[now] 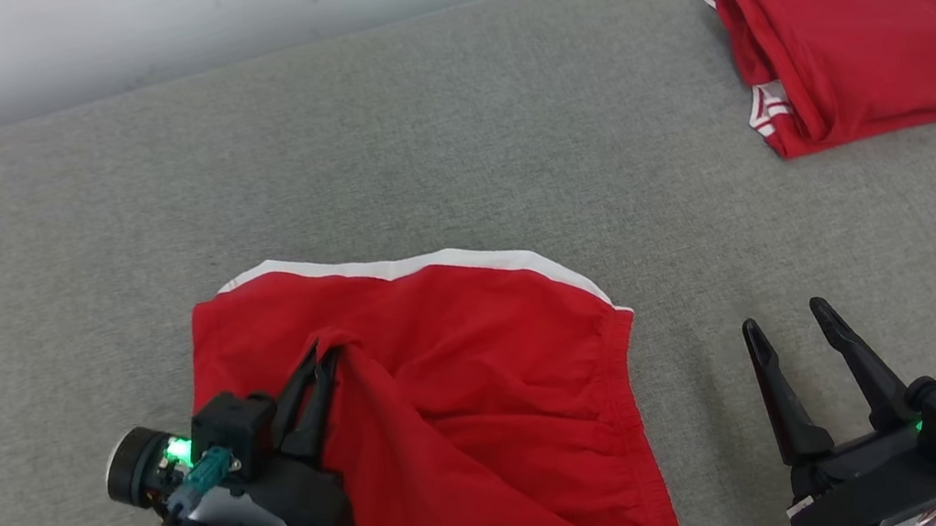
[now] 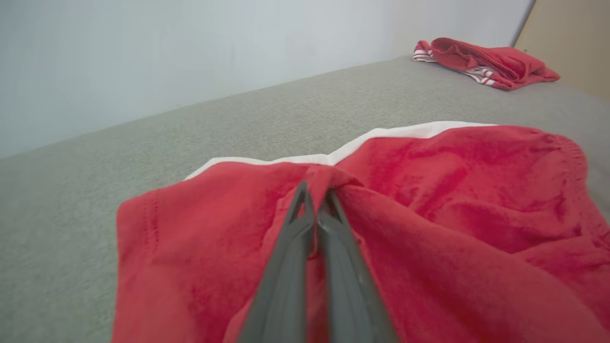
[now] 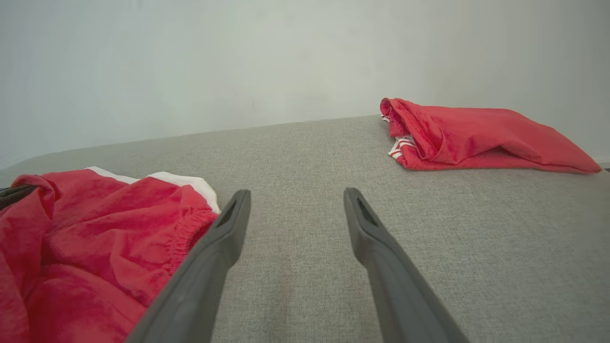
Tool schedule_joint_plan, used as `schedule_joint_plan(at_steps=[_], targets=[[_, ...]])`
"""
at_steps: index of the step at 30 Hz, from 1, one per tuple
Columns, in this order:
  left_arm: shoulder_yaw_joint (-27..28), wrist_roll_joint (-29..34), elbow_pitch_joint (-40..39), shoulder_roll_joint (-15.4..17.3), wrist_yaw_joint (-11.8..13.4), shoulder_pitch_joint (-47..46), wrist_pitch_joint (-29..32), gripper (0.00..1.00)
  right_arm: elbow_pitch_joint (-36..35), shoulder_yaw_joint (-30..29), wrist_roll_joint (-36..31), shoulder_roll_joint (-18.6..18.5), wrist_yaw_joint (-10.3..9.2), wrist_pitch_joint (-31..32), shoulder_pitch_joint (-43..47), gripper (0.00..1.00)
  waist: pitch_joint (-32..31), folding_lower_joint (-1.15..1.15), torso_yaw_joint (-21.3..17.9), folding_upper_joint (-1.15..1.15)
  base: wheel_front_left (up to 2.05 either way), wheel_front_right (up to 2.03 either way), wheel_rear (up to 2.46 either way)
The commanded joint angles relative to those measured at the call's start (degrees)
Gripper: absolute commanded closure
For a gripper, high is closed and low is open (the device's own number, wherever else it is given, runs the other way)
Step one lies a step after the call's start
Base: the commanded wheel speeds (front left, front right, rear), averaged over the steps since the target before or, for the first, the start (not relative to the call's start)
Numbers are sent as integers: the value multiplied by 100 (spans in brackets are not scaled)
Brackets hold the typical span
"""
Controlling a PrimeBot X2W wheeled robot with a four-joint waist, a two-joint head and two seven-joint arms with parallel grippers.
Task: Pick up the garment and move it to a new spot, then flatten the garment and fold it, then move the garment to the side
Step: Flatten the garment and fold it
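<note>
Left gripper (image 1: 324, 354), lower left of the head view: its two dark fingers are pressed together on a raised pinch of the garment (image 1: 487, 390), and cloth drapes away from the tips on both sides. In the left wrist view the same gripper (image 2: 314, 190) rises from the bottom edge, with red fabric (image 2: 452, 214) bunched at its tips. Right gripper (image 1: 784, 316), lower right of the head view: fingers spread wide, nothing between them, just right of the garment's gathered hem; its wrist view shows the gripper (image 3: 297, 193) above bare surface, with the garment (image 3: 95, 238) at the lower left. The garment, red with a white band (image 1: 431, 261) along its upper edge, lies rumpled at lower centre on the grey fabric surface (image 1: 410, 123). A folded red garment (image 1: 852, 38) lies well apart at the upper right. A pale wall (image 1: 208, 14) runs across the top.
</note>
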Motion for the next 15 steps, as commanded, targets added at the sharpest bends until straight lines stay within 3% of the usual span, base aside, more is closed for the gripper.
schedule_joint_plan(at_steps=[1,9,10,11,12,15], targets=[[-38,-14,110,14,12,-115,0,100,15,-10,-27,24,-15,0,-55,0,124,-1,-124,-1,0,0,0],[100,-97,743,-178,11,-526,0,100,192,32,-106,125,-15,-1,-164,0,55,-1,-73,-1,0,0,0],[116,-67,788,-201,11,-543,0,60,217,57,-112,131,-15,-1,-163,0,29,-1,-60,-1,0,0,0],[120,-39,798,-231,11,-556,0,5,237,65,-111,134,-15,0,-159,0,-6,-1,-42,-1,0,0,0],[141,-23,779,-256,11,-550,0,0,250,74,-109,138,-15,0,-156,0,-36,-1,-22,-1,0,0,0],[216,-4,598,-305,11,-428,0,0,266,66,-92,140,-15,-1,-109,0,-155,-1,74,-1,0,0,0]])
